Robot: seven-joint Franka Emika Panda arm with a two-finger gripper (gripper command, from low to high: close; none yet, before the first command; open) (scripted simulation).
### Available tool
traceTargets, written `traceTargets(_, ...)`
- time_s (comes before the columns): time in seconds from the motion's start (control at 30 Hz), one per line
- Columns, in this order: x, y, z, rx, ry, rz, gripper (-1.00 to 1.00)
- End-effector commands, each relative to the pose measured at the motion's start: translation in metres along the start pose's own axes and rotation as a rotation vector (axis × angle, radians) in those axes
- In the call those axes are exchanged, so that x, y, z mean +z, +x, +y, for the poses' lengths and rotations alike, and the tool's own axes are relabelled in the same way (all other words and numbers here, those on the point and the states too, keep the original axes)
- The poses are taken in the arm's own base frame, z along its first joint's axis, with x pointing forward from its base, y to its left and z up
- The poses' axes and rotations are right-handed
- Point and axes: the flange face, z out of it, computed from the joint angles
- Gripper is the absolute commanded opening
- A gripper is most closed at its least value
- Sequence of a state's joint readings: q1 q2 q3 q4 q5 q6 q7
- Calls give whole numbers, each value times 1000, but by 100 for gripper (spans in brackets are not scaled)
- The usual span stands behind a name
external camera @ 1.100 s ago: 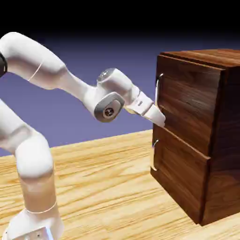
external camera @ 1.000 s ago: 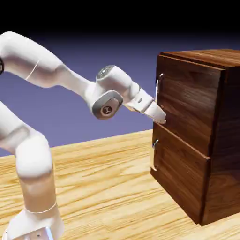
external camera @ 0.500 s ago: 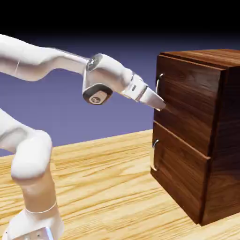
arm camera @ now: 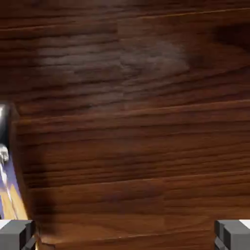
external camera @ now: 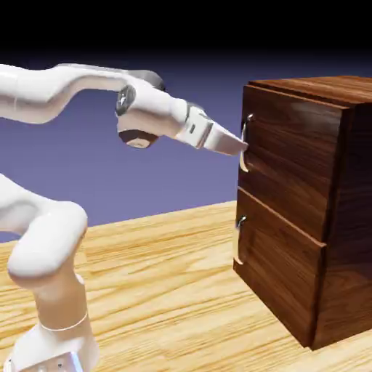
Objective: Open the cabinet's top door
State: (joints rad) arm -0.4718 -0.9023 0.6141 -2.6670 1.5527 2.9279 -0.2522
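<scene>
backdrop: blue-violet (external camera: 160, 178), black toward 12 o'clock.
table: pale wood (external camera: 160, 276), toward 6 o'clock.
cabinet: dark walnut (external camera: 352, 196), at 3 o'clock in the exterior view.
top door: upper panel (external camera: 294, 152), shut, above the lower door (external camera: 280, 265).
gripper: (external camera: 239, 148) fingers spread wide, nothing gripped; tips near the handle, contact unclear.
handle: curved silver (external camera: 245, 163), at the door's 9 o'clock edge; in the hand view at 8 o'clock, by one fingertip, not centred.
handling (judged): rigid, smooth metal, may slip; door moderately heavy, should swing. take hold mid-bar, one finger each side.
change: fingertips higher than in the earlier exterior frame, now at handle height; door unmoved.
</scene>
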Motion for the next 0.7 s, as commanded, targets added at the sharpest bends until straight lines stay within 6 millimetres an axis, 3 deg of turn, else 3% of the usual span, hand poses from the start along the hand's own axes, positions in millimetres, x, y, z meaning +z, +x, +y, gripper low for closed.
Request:
traceTargets(0.0, -1, -2, -1, 0, 10, 8, 0)
traceTargets(0.33, 3, -33, -11, -16, 102, 94, 0)
traceTargets(0.67, 24, -73, -12, -45, 179, 188, 0)
